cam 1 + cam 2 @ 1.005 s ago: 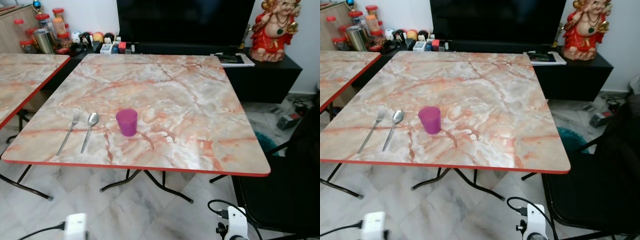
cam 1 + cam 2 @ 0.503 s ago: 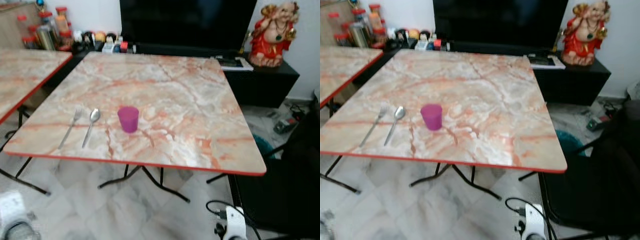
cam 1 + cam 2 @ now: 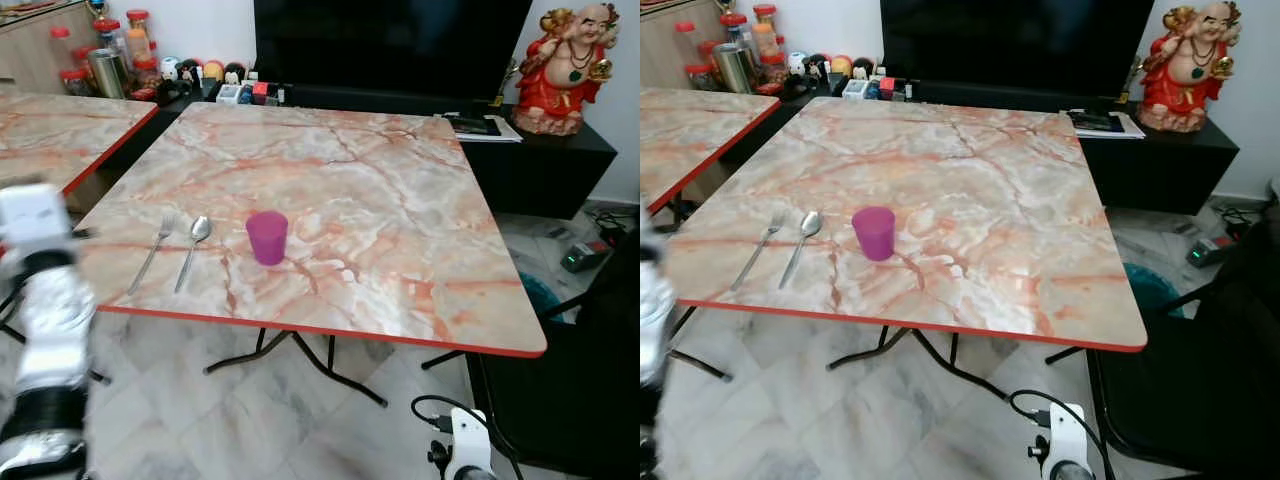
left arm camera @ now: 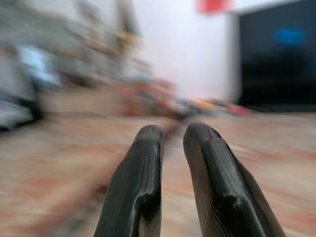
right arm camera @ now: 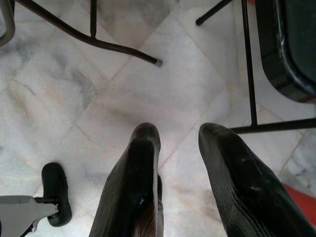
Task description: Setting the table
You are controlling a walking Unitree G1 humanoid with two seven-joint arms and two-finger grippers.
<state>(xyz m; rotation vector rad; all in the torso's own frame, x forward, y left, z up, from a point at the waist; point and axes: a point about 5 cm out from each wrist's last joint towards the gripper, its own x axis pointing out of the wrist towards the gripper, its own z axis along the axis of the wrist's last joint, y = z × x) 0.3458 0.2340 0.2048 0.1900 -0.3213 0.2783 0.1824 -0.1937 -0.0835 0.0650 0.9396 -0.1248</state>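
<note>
Standing at the near edge of a marble-patterned table (image 3: 400, 200) with a red rim, looking down on 3 pieces of a place setting — a fork (image 3: 152, 252) at far left, a spoon (image 3: 192, 250) just beside it on its right, and a purple cup (image 3: 267, 237) to the right of the spoon, apart from it. All 3 lying near the table's near-left corner, the cutlery roughly parallel, handles toward the near edge.

Left gripper (image 4: 170, 143) raised well above table height off the left edge, its 2 black fingers a narrow gap apart and empty, pointing across blurred tabletops. Right gripper (image 5: 180, 143) hanging low at the right, fingers moderately apart, nothing between them, pointed at the pale floor tiles beside a black chair (image 3: 570, 390).

Likely to handle as follows: cup probably light, rigid plastic, smooth-walled and easily tipped — best taken across its sides near the middle, upright. Fork and spoon thin, stiff, slick metal lying flat on a hard top, so hard to get under; best pinched across the narrow handle.
</note>
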